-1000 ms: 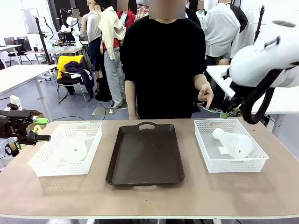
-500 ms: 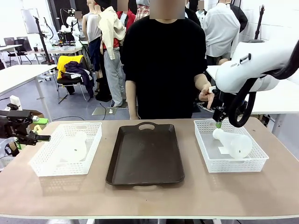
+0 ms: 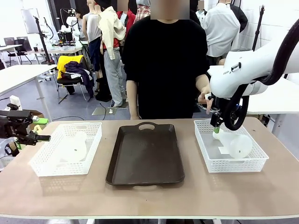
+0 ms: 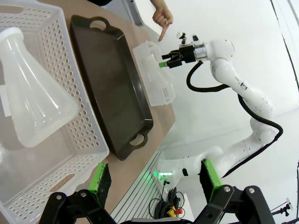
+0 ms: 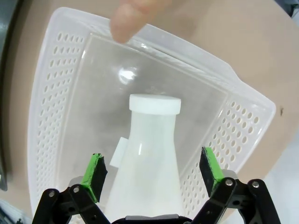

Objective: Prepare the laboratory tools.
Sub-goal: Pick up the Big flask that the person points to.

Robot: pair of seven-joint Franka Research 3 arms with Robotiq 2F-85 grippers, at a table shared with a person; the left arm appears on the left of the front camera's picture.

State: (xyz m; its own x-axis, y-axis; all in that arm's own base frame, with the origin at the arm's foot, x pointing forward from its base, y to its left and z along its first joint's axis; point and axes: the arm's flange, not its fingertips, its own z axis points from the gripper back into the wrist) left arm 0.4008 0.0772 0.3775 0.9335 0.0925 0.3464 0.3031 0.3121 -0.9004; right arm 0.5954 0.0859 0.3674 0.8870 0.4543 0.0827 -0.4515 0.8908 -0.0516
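Observation:
A frosted white flask [image 3: 235, 144] lies on its side in the right mesh basket [image 3: 207, 157], neck toward the person. My right gripper [image 3: 215, 129] hangs open just above that neck; from the right wrist, the flask [image 5: 149, 154] lies between the open fingers of the right gripper [image 5: 152, 173], untouched. The other flask [image 3: 74, 147] lies in the left basket [image 3: 46, 163]. My left gripper [image 3: 41, 138] stands open beside that basket's left side, and in its own view the flask [image 4: 32, 102] is off to the left of the left gripper [image 4: 154, 183].
A dark brown tray [image 3: 145, 156] lies mid-table between the baskets. The person stands at the far edge, one hand [image 3: 204, 95] pointing a finger [image 5: 127, 18] down at the right basket. Bare table runs along the front.
My right arm has swung down and leftward from above the table's right side to the flask's neck in the right basket. The left arm has stayed put.

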